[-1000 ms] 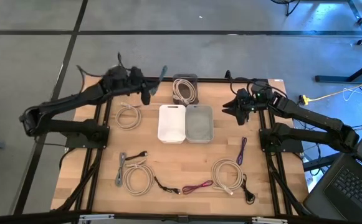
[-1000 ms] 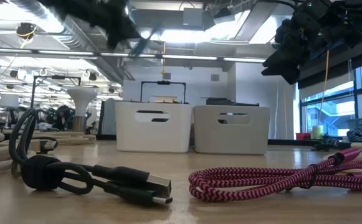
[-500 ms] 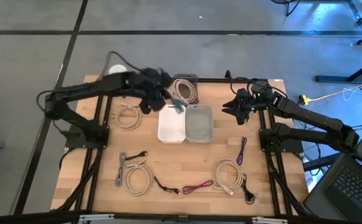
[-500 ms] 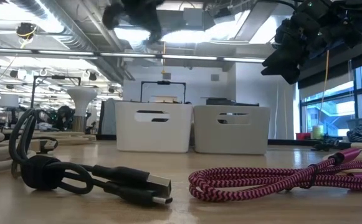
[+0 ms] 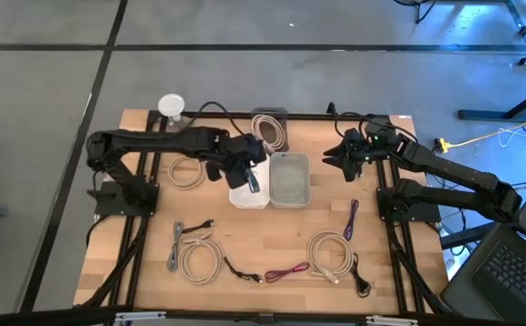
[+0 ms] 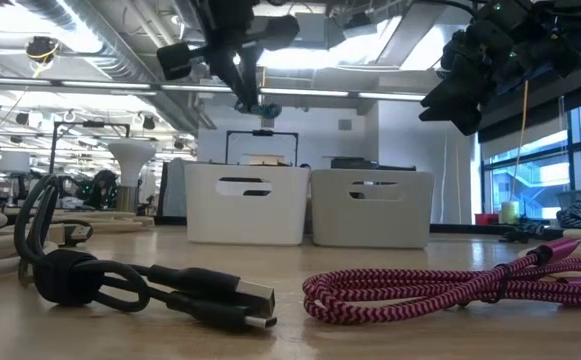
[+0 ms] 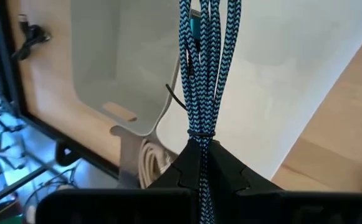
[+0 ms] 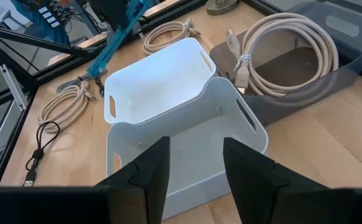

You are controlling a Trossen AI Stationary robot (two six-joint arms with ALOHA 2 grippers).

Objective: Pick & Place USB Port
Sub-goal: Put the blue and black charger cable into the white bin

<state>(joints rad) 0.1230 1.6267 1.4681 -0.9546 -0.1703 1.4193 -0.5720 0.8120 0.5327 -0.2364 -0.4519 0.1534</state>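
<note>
Left gripper pinching blue braided cable bundle over white plastic bin, seemingly not yet inside, right gripper fingers parted, empty.

Grey floor surrounds the wooden table; ceiling lights and windows behind.

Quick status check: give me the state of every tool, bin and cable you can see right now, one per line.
Left tool: shut on blue braided cable, above the white bin.
Blue braided cable: bundled, hanging from the tool.
White plastic bin: empty.
Grey plastic bin: empty.
Dark tray: holds a coiled beige cable.
Right tool: open, empty, raised near the grey bin.
Magenta braided cable: lying on the table.
</note>
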